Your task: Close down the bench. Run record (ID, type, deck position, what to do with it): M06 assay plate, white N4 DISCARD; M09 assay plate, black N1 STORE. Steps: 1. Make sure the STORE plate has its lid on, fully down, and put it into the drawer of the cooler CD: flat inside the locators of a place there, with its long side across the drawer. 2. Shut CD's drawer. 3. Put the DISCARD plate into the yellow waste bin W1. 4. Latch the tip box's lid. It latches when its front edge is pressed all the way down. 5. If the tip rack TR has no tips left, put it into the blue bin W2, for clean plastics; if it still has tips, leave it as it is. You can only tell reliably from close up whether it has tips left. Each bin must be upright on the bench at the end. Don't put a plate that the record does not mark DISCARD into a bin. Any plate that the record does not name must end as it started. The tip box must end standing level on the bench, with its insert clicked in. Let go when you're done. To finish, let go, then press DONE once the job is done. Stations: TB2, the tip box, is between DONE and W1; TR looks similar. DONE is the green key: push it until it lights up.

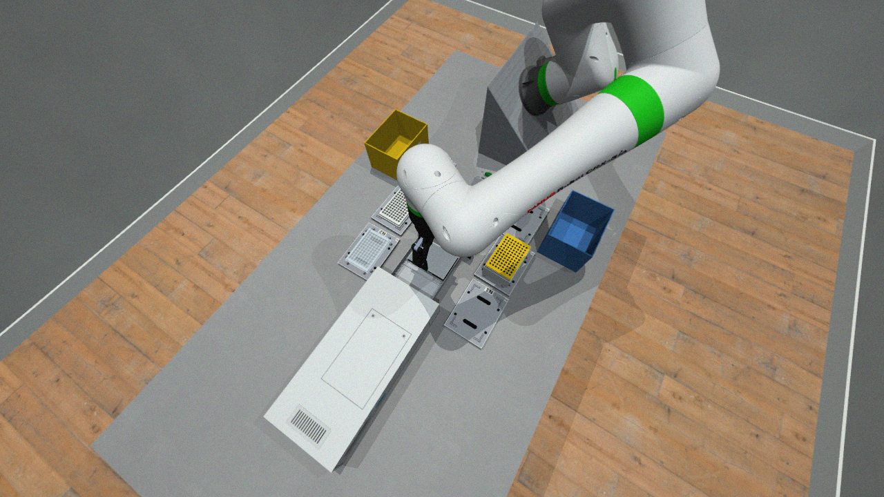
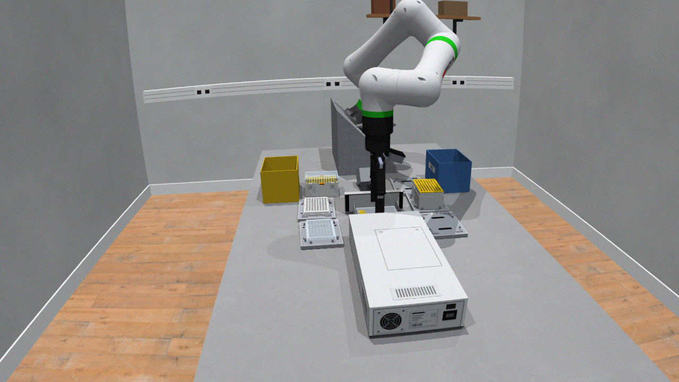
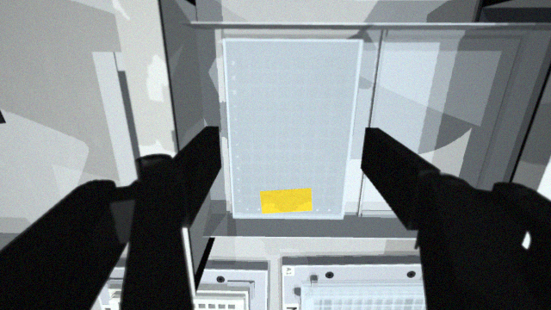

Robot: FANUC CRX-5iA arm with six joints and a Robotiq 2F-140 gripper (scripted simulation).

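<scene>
Overhead, tool (image 3: 290, 172) spread and gripping nothing, above lidded plate (image 3: 290, 125) lying in cooler drawer (image 3: 413, 108)

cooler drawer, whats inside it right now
A lidded plate with a yellow label lies flat in the drawer. The open hand straddles it, fingers apart from its sides. The frosted lid hides the plate's colour; the place beside it looks bare.

Gripper (image 3: 290, 172) open, fingers clear of both long edges | lidded plate (image 3: 293, 125) flat in drawer (image 3: 409, 108) | yellow label (image 3: 286, 201) near end
</scene>
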